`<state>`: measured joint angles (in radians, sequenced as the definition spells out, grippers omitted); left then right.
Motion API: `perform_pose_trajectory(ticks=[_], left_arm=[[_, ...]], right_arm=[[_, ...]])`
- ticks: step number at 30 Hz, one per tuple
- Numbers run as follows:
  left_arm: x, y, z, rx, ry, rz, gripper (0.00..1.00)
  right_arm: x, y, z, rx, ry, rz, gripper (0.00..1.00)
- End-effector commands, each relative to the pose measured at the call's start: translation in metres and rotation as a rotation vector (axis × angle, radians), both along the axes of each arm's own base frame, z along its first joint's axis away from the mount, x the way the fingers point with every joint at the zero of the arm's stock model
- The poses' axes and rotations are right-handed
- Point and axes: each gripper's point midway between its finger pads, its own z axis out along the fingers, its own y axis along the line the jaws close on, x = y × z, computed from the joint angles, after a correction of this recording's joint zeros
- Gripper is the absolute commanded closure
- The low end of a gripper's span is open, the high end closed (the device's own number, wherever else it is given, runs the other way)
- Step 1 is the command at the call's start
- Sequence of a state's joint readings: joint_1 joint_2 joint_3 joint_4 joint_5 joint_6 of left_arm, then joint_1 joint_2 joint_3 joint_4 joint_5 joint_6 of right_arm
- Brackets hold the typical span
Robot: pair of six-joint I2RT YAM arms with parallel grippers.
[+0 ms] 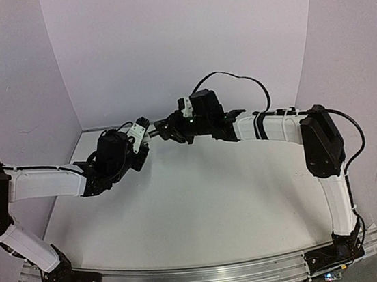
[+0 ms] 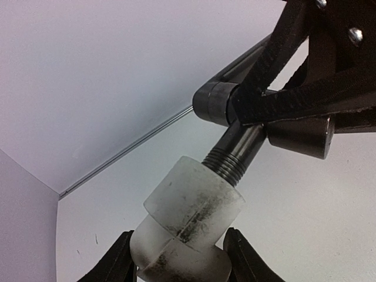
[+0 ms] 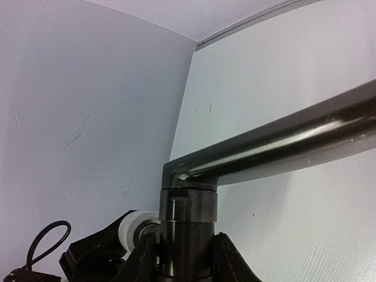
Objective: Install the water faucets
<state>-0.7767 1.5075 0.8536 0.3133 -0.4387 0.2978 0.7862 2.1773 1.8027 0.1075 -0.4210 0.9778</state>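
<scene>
step: threading faucet (image 2: 234, 154) stem into fitting (image 2: 191, 205), held up between my two hands
left hand (image 2: 176, 262): gripping fitting
right hand (image 3: 187, 261): gripping faucet body
next: I'd spin them together, keeping threads lined up

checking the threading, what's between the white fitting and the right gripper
The threaded stem of the faucet, running into the white fitting; the left wrist view shows it.

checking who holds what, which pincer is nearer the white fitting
Left. The left pincer is clamped on the white fitting; the right pincer grips the black faucet, whose threaded end meets the fitting.
</scene>
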Motion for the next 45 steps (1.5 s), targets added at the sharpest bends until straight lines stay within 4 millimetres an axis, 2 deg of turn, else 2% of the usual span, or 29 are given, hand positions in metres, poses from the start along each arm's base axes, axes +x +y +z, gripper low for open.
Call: perform_pose_trajectory(ticks=[1, 18, 22, 24, 34, 38, 43, 45], left_arm=[[-0.041, -0.075, -0.014, 0.099, -0.037, -0.379, 1.00], [-0.030, -0.063, -0.055, 0.288, -0.111, -0.320, 1.00], [-0.026, -0.063, -0.059, 0.319, -0.147, -0.306, 1.00], [-0.027, -0.065, -0.054, 0.310, -0.165, -0.304, 1.00], [-0.030, -0.073, -0.059, 0.381, -0.211, -0.353, 1.00], [-0.036, -0.076, -0.068, 0.417, -0.213, -0.390, 1.00], [-0.037, -0.078, -0.072, 0.427, -0.208, -0.394, 1.00], [-0.036, -0.079, -0.069, 0.405, -0.203, -0.384, 1.00]], right_arm=[[-0.101, 0.048, 0.100, 0.251, -0.138, 0.426, 1.00], [-0.097, 0.025, 0.112, 0.307, 0.027, 0.502, 1.00], [-0.098, 0.019, 0.104, 0.310, 0.114, 0.528, 1.00], [-0.099, 0.017, 0.103, 0.311, 0.140, 0.538, 1.00], [-0.103, 0.008, 0.109, 0.321, 0.222, 0.584, 1.00], [-0.106, 0.001, 0.108, 0.321, 0.262, 0.601, 1.00], [-0.104, -0.010, 0.118, 0.327, 0.255, 0.589, 1.00], [-0.101, -0.014, 0.120, 0.329, 0.250, 0.563, 0.87]])
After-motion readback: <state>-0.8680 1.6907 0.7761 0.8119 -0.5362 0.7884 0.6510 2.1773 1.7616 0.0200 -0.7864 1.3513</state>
